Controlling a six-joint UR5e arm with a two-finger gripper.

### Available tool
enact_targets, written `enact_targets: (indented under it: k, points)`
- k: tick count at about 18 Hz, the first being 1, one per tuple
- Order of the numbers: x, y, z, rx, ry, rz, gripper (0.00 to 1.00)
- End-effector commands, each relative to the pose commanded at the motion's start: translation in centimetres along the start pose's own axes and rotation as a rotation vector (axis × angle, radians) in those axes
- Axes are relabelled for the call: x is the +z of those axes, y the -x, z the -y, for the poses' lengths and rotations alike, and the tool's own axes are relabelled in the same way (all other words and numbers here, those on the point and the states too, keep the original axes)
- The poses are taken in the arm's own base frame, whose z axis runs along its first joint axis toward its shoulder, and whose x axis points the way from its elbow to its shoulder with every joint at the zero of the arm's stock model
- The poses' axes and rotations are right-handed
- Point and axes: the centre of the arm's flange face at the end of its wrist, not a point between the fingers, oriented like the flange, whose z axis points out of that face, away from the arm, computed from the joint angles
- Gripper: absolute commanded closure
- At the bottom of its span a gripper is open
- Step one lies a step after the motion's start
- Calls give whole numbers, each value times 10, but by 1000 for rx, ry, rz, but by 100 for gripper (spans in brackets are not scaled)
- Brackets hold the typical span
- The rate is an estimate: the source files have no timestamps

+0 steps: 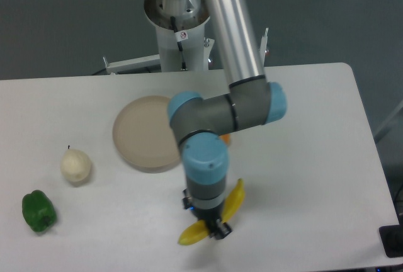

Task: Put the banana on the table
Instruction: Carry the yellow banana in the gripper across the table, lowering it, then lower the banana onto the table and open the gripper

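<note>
Over the table (302,158), hand (213,226) clasped on the banana (234,199).

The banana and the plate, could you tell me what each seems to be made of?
Banana: probably moulded plastic; even yellow with no marks, partly hidden by the gripper.
Plate: matte beige, no glare; plastic or wood, I cannot tell which.

On the bench (315,158), the plate (141,136) sits mid-left; the pear (75,165) and pepper (38,211) lie further left; the banana (234,199) is held above it near the front, in the gripper (211,225).
</note>
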Motion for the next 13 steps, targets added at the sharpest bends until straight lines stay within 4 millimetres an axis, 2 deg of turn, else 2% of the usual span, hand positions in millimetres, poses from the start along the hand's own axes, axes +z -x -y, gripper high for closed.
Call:
enact_targets:
  k: [2,3,6,8,9,10,13]
  points:
    - [6,-26,12,39,-5,-9,91]
    - [6,-33,20,54,-8,-13,82]
    - [8,-48,32,76,-19,-27,64]
    - [6,-54,30,77,-20,-29,52]
    - [3,-58,28,77,-19,-30,31]
    - [2,-63,25,77,-20,-36,0]
    - [-11,-64,24,76,-26,-23,0]
